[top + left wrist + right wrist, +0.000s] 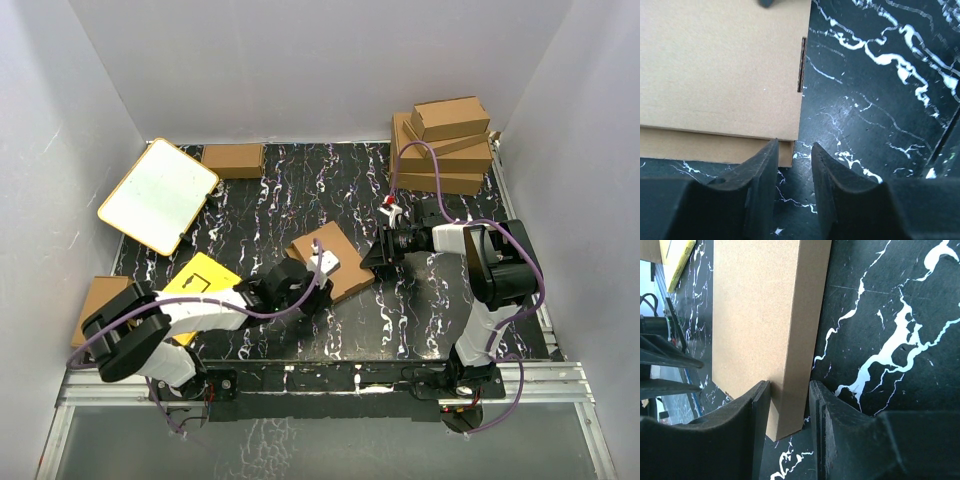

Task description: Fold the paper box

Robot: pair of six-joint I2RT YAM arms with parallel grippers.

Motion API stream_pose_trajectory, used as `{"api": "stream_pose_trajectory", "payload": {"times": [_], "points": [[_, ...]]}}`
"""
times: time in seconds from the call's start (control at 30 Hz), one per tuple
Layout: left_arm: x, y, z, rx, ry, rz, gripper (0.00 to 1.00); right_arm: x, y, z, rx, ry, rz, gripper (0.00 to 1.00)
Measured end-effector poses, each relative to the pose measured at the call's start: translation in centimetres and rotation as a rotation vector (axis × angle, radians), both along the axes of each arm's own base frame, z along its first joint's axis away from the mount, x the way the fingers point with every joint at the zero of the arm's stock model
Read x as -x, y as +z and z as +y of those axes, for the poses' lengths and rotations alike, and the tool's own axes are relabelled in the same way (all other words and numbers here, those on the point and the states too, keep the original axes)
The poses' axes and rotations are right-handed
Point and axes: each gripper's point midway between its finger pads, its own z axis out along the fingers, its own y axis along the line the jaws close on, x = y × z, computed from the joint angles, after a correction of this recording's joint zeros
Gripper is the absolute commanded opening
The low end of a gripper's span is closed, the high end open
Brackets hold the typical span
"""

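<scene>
Bright even overhead light, soft shadows, sharp focus, slight wide-angle distortion

One paper box, two spare boxes, one box stack, one yellow card, one white board

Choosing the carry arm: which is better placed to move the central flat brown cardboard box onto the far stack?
Right, probably. The right gripper is part open at one edge of the flat brown cardboard box; the stack of brown cardboard boxes is nearer it. The left gripper is open at a corner.
</scene>
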Motion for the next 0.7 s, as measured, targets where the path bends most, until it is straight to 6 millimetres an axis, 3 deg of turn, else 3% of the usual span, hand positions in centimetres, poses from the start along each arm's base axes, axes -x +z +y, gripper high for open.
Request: {"api": "stream_pose_trajectory", "payload": {"times": [0.23, 0.37, 0.43, 0.57, 0.7], "points": [[0.2, 3.3, 0.4, 0.072, 0.046, -0.001, 0.61, 0.1, 0.0, 0.1, -0.002, 0.003, 0.003, 0.4], [-0.2, 5.2, 1.0, 0.15, 0.142, 0.031, 0.8, 0.1, -0.1, 0.1, -0.001, 0.003, 0.004, 0.4], [-0.8, 6.2, 1.6, 0.202, 0.217, 0.068, 0.85, 0.1, 0.0, 0.1, -0.002, 0.004, 0.004, 0.4], [-3.0, 7.7, 3.7, 0.359, 0.412, 0.196, 0.87, 0.0, -0.1, 0.1, -0.001, 0.003, 0.005, 0.4], [-4.0, 6.9, 5.6, 0.455, 0.563, 0.339, 0.87, 0.0, 0.0, 0.1, -0.001, 0.004, 0.004, 0.4]]}}
